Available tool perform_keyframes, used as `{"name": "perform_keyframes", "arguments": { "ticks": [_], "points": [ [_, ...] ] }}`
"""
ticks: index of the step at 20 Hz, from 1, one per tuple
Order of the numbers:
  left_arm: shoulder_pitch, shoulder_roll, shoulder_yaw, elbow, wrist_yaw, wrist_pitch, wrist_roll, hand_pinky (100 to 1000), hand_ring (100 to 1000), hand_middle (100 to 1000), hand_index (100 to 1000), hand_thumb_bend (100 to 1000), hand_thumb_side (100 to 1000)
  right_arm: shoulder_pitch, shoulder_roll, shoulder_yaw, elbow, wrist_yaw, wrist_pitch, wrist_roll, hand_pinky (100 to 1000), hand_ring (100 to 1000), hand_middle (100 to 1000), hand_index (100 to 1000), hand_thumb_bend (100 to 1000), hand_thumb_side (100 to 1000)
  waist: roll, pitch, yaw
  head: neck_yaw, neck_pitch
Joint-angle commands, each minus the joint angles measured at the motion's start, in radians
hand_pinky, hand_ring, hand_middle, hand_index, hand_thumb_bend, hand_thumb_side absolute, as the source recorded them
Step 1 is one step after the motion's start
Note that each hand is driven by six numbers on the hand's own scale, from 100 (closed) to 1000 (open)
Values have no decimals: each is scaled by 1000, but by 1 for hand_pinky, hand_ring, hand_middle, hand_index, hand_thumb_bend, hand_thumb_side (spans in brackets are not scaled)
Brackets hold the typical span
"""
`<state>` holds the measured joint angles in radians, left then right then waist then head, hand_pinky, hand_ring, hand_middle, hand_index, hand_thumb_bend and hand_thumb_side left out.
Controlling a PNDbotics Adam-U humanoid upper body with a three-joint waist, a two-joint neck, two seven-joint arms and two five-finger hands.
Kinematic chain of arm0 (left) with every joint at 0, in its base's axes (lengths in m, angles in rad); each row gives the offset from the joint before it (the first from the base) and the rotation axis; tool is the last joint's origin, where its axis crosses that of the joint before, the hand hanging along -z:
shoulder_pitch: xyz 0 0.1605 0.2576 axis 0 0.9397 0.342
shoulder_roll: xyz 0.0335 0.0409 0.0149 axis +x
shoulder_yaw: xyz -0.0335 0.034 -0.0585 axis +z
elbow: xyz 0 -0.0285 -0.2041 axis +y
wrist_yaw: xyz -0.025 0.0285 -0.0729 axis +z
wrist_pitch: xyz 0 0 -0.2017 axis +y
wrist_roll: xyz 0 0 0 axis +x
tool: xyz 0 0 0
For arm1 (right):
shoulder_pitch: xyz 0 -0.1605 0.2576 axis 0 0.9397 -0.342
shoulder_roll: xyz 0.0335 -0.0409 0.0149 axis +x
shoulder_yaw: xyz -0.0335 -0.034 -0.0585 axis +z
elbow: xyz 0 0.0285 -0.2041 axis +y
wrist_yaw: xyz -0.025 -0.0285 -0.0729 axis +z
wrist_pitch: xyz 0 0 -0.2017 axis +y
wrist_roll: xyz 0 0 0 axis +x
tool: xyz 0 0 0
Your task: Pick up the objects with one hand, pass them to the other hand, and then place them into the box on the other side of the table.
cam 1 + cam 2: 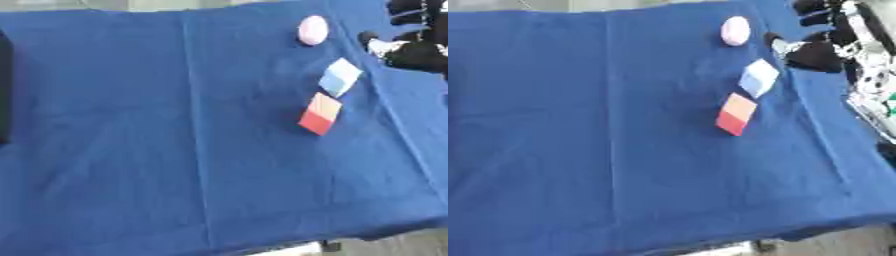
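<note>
The right hand (815,52) is by the table's far right corner; I cannot tell if its fingers are open or curled. Near it on the blue cloth (175,150) lie a pink ball (312,30), a light blue block (339,77), then a red and orange block (320,114). A dark thing (4,90) sits at the left edge.

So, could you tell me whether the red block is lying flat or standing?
Lying flat: the red block rests broad face up on the blue cloth.

No readable text, labels, brands, numbers or signs on anything in view.
</note>
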<state>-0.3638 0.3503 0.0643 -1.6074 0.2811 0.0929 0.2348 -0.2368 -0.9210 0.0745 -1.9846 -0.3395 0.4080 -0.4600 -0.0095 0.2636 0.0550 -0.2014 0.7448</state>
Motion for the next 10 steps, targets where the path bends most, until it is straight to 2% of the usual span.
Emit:
{"name": "perform_keyframes", "arguments": {
  "ticks": [1, 7, 9, 10],
  "points": [
    [-8, 24, 8, -19, 4, -2, 2, 807, 874, 735, 768, 206, 915, -6, -30, -20, -15, -10, -6, -7, 656, 770, 698, 709, 415, 100, -1, -20, 0, 1, -10],
    [-7, 24, 8, -18, 4, -1, 2, 807, 875, 735, 768, 206, 916, -9, -24, -29, -15, -47, -50, -44, 645, 762, 686, 698, 399, 100, 0, -19, -1, 2, -8],
    [-7, 25, 7, -18, 4, -1, 2, 807, 875, 736, 768, 206, 916, -7, -27, -25, -15, -46, -49, -43, 651, 766, 691, 704, 427, 100, 0, -19, -2, 2, -8],
    [-7, 25, 7, -18, 4, -1, 2, 807, 875, 736, 768, 206, 916, -4, -30, -20, -15, -40, -41, -35, 655, 769, 695, 709, 469, 100, 0, -19, -2, 1, -8]
  ]
}}
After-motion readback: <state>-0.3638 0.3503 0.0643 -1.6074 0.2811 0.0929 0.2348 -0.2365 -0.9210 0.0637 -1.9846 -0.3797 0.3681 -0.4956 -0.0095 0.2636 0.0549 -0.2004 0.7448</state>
